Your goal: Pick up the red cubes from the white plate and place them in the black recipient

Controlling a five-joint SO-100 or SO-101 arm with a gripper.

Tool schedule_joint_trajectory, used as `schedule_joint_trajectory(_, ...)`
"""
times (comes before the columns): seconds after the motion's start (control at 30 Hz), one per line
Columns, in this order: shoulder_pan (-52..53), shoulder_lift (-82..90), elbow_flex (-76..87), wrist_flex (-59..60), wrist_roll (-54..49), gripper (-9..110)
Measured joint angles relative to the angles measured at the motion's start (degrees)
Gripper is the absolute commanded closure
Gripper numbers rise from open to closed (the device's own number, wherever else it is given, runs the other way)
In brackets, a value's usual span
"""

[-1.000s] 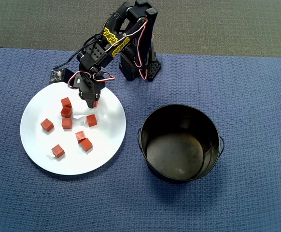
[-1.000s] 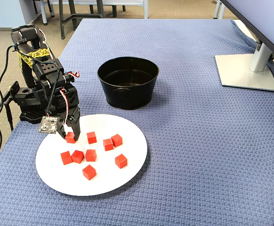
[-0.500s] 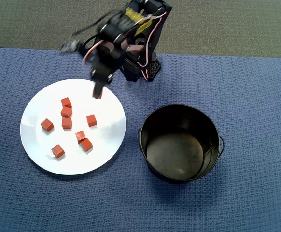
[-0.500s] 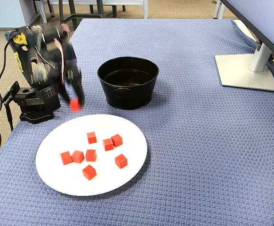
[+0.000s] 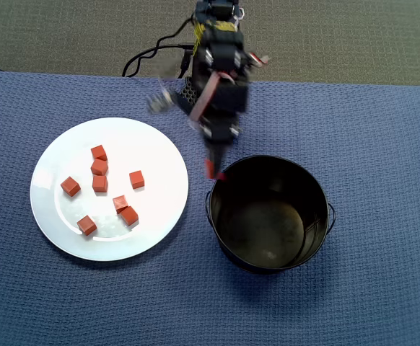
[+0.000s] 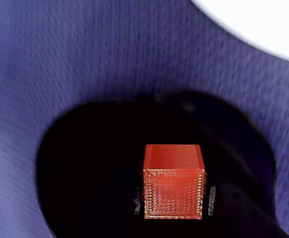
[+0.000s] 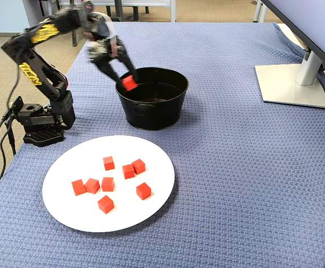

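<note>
Red cubes, eight loose on white plate, lower left of fixed view. Farther back, one red cube clamped between jaws of gripper, poised at near rim of black recipient, seemingly carried there for release inside; not yet dropped.

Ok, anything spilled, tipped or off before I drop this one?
Nothing stands out. Eight cubes sit on the plate, none on the cloth; the pot stands upright, and the claw holds one cube at its rim.
</note>
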Motion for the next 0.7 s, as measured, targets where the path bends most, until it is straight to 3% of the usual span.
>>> schedule_joint_trajectory(0.23, -15.21, -5.19, -8.26, 0.0, 1.67, 101)
schedule_joint_trajectory(0.27, -16.0, -5.19, -10.02, 0.88, 1.85, 92)
schedule_joint_trajectory(0.33, -16.44, -5.19, -13.1, 2.72, 1.76, 60)
schedule_joint_trajectory(0.4, -16.0, -5.01, -15.47, 4.83, 0.26, 55)
schedule_joint_trajectory(0.53, -11.6, -1.76, -19.07, 8.96, -6.33, 54)
schedule_joint_trajectory(0.67, -2.02, 1.85, -21.09, 12.3, -11.16, 78)
schedule_joint_trajectory(0.7, 0.62, 2.55, -21.09, 13.01, -11.69, 78)
